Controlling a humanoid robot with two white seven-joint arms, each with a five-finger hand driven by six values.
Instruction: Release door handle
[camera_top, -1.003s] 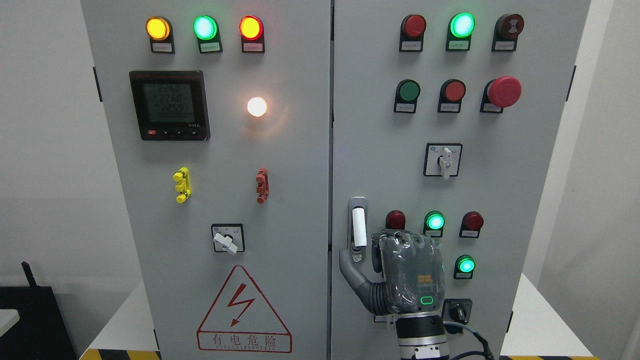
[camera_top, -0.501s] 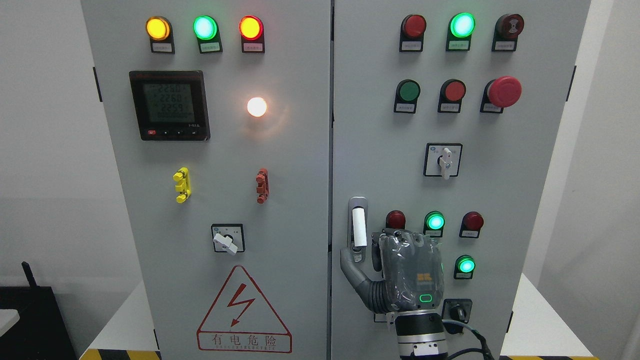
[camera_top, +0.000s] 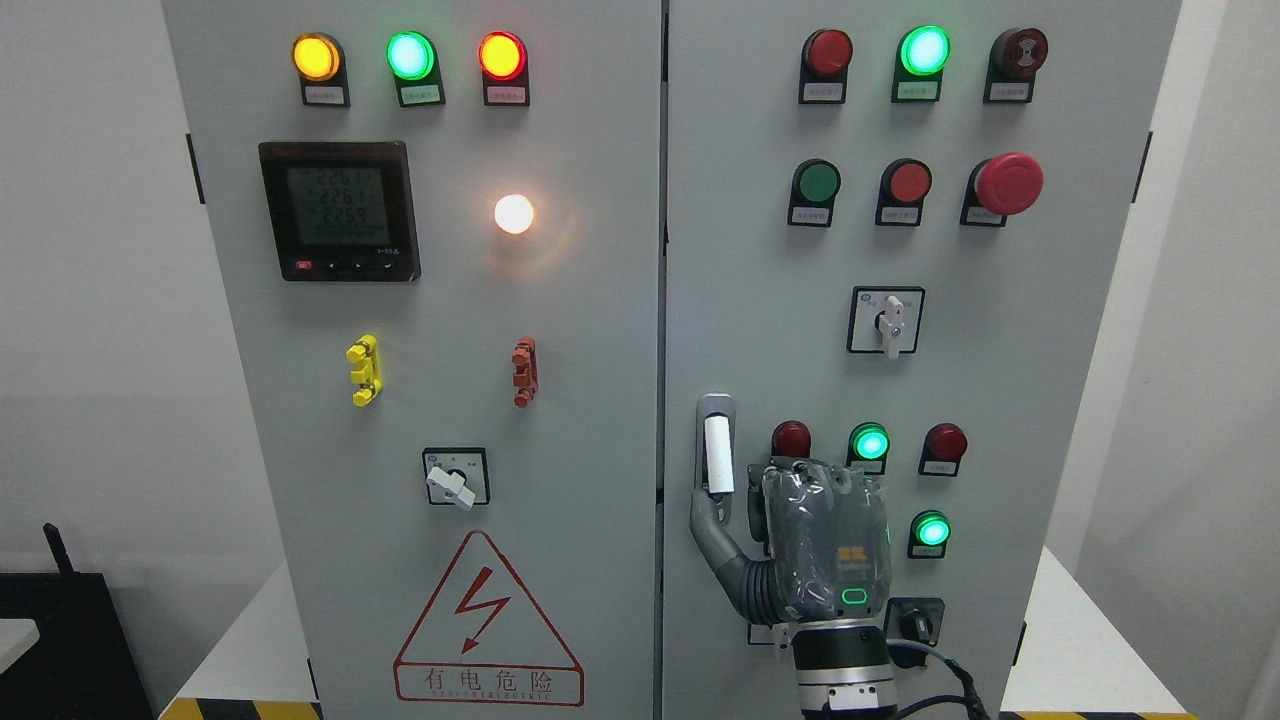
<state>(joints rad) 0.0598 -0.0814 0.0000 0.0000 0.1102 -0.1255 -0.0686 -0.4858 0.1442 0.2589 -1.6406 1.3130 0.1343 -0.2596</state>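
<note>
The door handle (camera_top: 717, 455) is a white lever in a grey metal plate, on the left edge of the right cabinet door (camera_top: 760, 300). My right hand (camera_top: 790, 520) comes up from the bottom edge, its back facing the camera, just right of and below the handle. Its thumb (camera_top: 708, 518) is spread to the left and its tip lies at the lower end of the handle plate. The fingers are curled in toward the door, right of the handle, and do not wrap the lever. The hand holds nothing. My left arm is out of view.
Around the hand sit lit green lamps (camera_top: 869, 443), red lamps (camera_top: 791, 438) and a black rotary switch (camera_top: 914, 622). A red mushroom stop button (camera_top: 1008, 183) and a selector switch (camera_top: 887, 320) are higher up. The left door (camera_top: 450, 300) carries a meter (camera_top: 338, 210) and a warning triangle (camera_top: 487, 620).
My right hand has shifted slightly right and the thumb has drawn in from the door's left edge toward the handle plate. The handle has not moved.
</note>
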